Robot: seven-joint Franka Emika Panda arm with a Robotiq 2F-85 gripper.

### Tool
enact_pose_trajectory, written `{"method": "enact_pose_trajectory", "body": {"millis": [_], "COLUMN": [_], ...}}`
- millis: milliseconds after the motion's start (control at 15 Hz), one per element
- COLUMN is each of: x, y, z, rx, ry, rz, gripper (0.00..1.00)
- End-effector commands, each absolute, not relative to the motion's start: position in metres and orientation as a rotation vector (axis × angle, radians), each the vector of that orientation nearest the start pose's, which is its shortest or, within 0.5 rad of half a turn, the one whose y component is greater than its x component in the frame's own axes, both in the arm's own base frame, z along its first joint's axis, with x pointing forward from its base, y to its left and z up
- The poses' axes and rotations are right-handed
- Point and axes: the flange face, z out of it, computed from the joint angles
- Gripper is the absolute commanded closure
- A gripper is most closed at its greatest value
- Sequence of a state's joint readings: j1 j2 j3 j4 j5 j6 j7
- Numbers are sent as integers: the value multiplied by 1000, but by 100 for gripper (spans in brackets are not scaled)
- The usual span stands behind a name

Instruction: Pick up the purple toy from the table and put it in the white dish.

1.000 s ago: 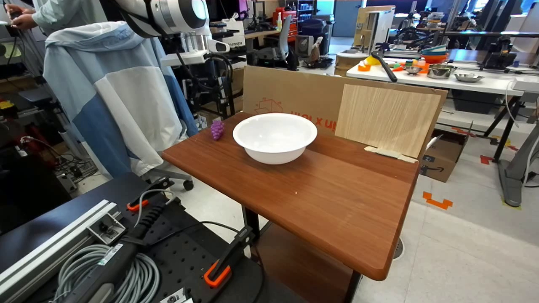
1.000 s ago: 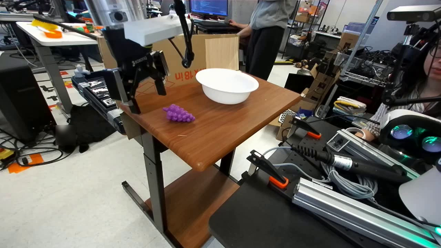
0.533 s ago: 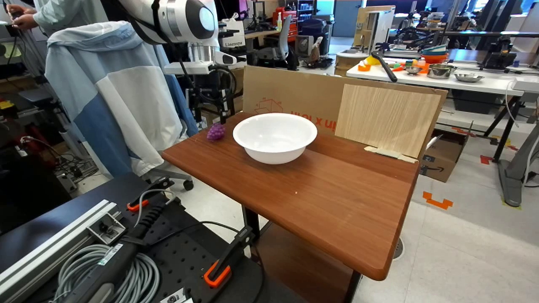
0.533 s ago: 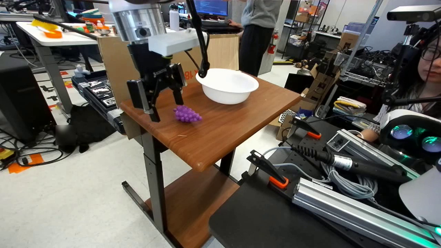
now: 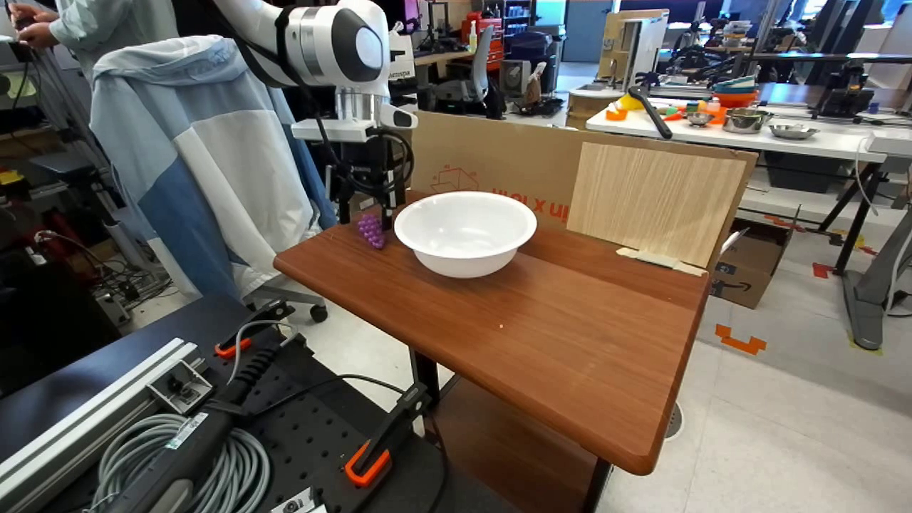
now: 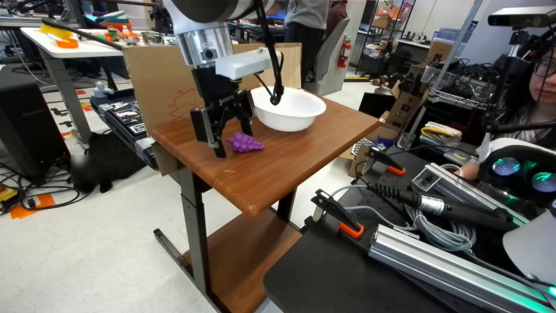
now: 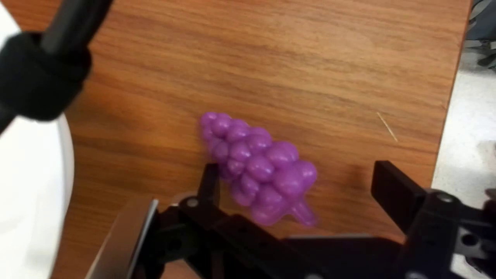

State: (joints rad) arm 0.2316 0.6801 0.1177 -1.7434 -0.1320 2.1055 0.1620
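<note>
Judging it early: nothing lifted, nothing delivered

We begin with the brown surface (image 5: 556,313), bordered along one long edge by a cardboard panel (image 5: 513,153). On it, nearer that edge than the opposite one, the white dish (image 5: 465,266) sits upright; we count its filling as not yet done.

Next in size, the claw (image 6: 234,142) hangs low between the dish and a short edge, its jaws spread wide and clasping nothing: one on the dish's side, the other towards that short edge.

Smallest is the purple toy (image 7: 263,170), a knobbly grape bunch, lying on the surface between the dish and the same short edge, well in from both its corners. In the wrist view we see it between the jaws, close to the dish-side one; whether they touch we cannot tell.

By our reading, positioning is nearly done. Left for us are the grasp, the lift, the carry towards the opposite short edge, and the release over the dish.
</note>
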Motion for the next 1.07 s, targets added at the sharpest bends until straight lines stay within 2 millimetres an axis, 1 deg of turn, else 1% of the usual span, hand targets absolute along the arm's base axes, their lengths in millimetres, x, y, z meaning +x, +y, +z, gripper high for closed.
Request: {"method": "enact_pose_trajectory", "body": {"millis": [0, 133, 267, 333, 400, 467, 600, 733, 800, 933, 1000], "x": [582, 581, 580, 579, 577, 576, 568, 553, 544, 530, 527], "y": [194, 188, 184, 184, 184, 185, 190, 192, 190, 177, 164], "z": [172, 171, 174, 179, 184, 192, 212, 242, 258, 289, 301], "rx": [-3145, -3138, -3126, -3119, -3119, -3117, -3116, -3128, -3128, -3118, -3108], "ry": [-382, -359, -328, -315, -307, -313, -315, -323, -321, -284, -231], "rz": [482, 492, 489, 481, 463, 439, 370, 290, 246, 149, 104], "gripper": [26, 42, 58, 64, 73, 77, 77, 77, 77, 77, 77]}}
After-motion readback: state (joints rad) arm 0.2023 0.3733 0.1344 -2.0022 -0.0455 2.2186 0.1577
